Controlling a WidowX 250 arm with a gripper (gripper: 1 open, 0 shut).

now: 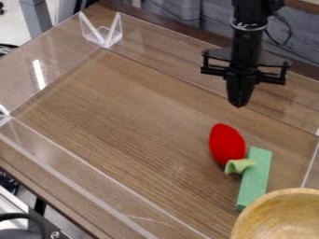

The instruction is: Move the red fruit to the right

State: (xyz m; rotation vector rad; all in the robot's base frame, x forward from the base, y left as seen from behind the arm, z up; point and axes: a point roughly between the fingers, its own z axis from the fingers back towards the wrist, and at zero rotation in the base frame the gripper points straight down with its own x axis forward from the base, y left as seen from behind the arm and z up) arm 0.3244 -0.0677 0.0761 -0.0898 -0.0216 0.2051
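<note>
I am holding my pincer (238, 105) pressed together above the tabletop (125, 121). The red fruit (227, 143) is lying on the tabletop, its leafy end touching the green block (255, 178), near the yellow bowl (279, 218).

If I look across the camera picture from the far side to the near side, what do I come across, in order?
The robot's hand, then the red fruit, then the green block, then the yellow bowl at the near edge.
</note>
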